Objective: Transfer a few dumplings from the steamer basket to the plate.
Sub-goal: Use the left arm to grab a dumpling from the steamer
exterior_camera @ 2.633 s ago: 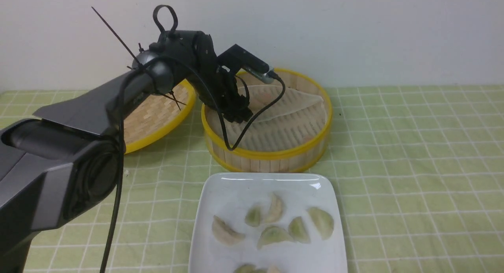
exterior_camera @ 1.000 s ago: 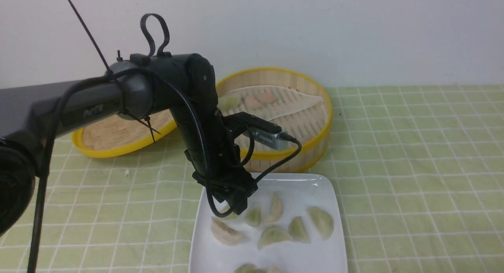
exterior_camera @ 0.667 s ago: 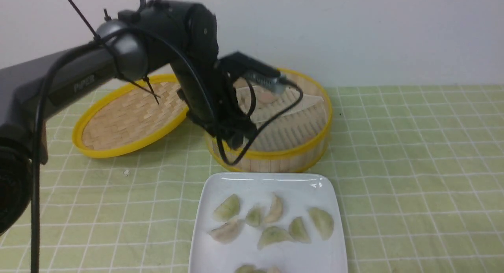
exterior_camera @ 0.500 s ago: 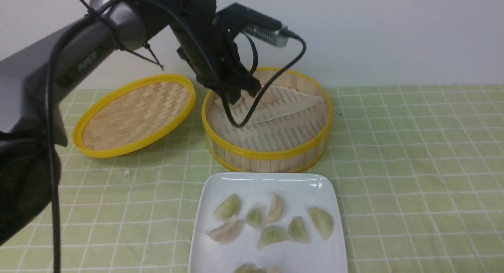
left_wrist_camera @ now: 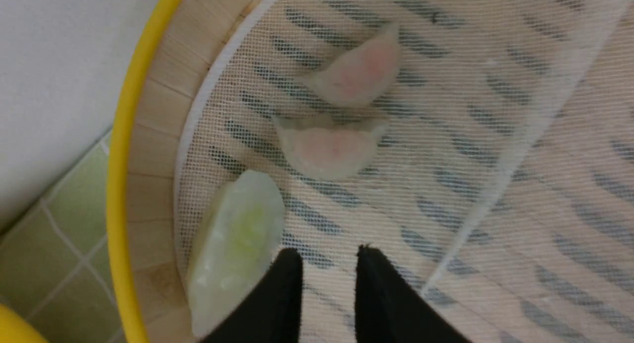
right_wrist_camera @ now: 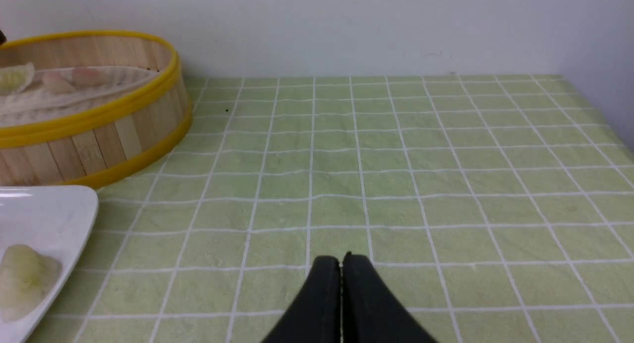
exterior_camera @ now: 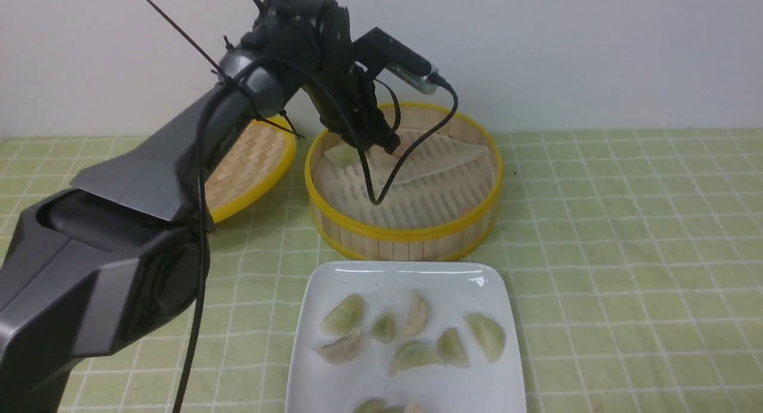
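While my left gripper [left_wrist_camera: 327, 264] hangs above the basket [left_wrist_camera: 119, 150] floor, its two black fingers [left_wrist_camera: 282, 293] stand a little apart, and I see only the mesh liner [left_wrist_camera: 446, 135] in the gap, nothing gripped. One finger overlaps the edge of a green dumpling [left_wrist_camera: 233, 234] that lies against the basket wall; I can't tell if they touch. Just past the tips lie two pinkish dumplings [left_wrist_camera: 327, 147], touching each other and clear of the fingers.

From the front I see the left gripper [exterior_camera: 387, 145] over the far left part of the basket [exterior_camera: 405, 231], with the green dumpling [exterior_camera: 341, 155] beside it. A shallow woven lid [exterior_camera: 250, 162] leans on the basket's left, partly behind my left arm. The plate [exterior_camera: 417, 276] sits just in front of the basket on the green checked cloth [exterior_camera: 626, 252]. It holds at least seven dumplings [exterior_camera: 413, 354] in a loose cluster, with more cut off at the near edge.

My right gripper [right_wrist_camera: 341, 264] is closed, tips pressed together and empty, above bare cloth well to the right of the plate and basket.
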